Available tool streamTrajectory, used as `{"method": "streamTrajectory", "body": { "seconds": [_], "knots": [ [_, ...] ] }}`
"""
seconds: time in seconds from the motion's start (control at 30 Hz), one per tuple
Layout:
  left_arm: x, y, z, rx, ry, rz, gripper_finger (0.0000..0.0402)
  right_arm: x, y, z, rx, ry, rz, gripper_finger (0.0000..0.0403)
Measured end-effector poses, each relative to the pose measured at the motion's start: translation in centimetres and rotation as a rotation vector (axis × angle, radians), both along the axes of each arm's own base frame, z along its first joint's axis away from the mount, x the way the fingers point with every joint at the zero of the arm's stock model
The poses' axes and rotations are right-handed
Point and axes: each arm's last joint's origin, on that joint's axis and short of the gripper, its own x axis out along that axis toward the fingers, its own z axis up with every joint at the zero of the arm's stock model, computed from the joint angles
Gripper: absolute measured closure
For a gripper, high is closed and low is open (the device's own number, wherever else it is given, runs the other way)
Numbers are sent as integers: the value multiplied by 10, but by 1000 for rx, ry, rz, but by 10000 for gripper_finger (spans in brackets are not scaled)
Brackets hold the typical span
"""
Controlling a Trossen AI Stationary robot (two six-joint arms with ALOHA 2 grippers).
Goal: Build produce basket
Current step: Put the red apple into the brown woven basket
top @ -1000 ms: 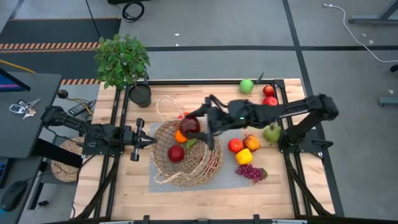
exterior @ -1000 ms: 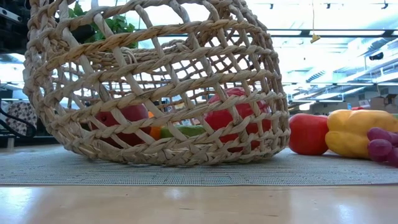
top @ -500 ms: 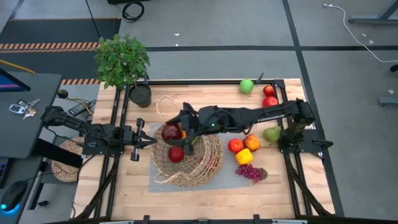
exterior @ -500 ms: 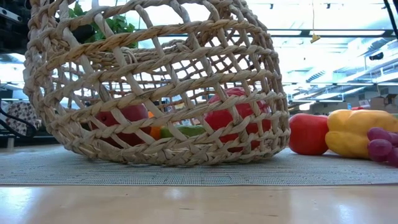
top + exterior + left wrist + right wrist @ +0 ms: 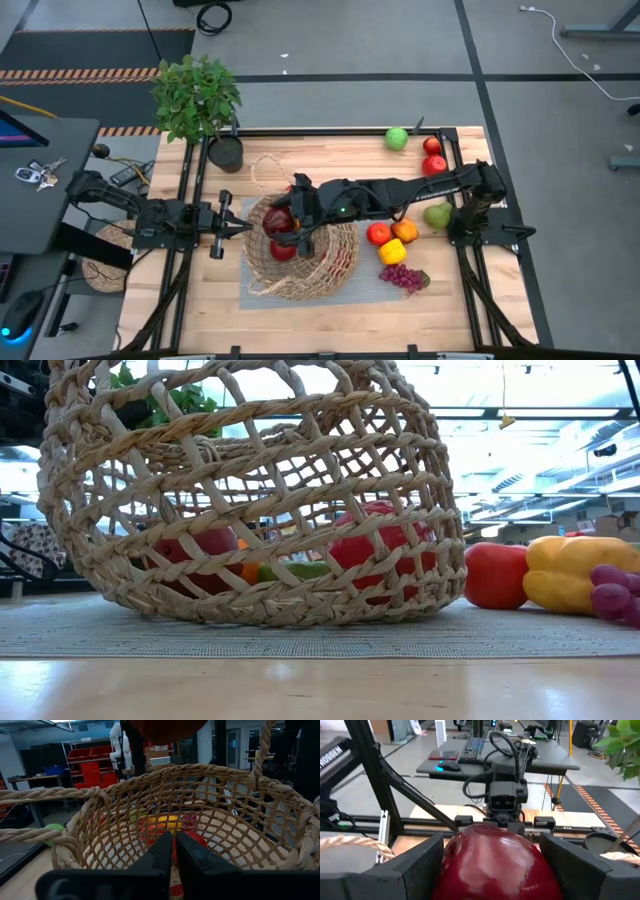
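Over basket (image 5: 300,262): apple (image 5: 279,220) between pincer (image 5: 283,222) fingers

The basket (image 5: 255,500) fills most of the low view. It is tan wicker with an open weave, and it stands on a grey woven mat (image 5: 320,632) that lies on the pale wooden table (image 5: 320,690). Through the gaps in its wall some produce is visible inside: a red apple (image 5: 195,555) at the left, a second red apple (image 5: 380,555) at the right, and between them an orange piece (image 5: 249,572) touching a green piece (image 5: 295,571). Outside the basket, just beside its right wall, a red fruit (image 5: 497,574) rests on the mat. A yellow piece (image 5: 575,571) touches it, and purple grapes (image 5: 618,596) lie in front of the yellow piece at the right edge. Green leaves (image 5: 180,398) show behind the basket's upper left.
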Motion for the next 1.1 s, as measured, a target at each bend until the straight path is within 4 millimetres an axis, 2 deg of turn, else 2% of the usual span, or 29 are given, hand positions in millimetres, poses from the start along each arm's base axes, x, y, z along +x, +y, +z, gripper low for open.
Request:
{"method": "streamTrajectory", "body": {
  "seconds": [0.4, 0.6, 0.9, 1.1],
  "knots": [
    [0, 0, 0, 0, 0, 0, 374, 0, -6, -3, -20, 29, -9, 76],
    [0, 0, 0, 0, 0, 0, 367, -2, -5, -4, -113, 47, 22, 76],
    [0, 0, 0, 0, 0, 0, 373, -7, 14, -6, -498, 70, 49, 76],
    [0, 0, 0, 0, 0, 0, 369, -12, 31, -7, -603, 81, 74, 76]
  ]
}}
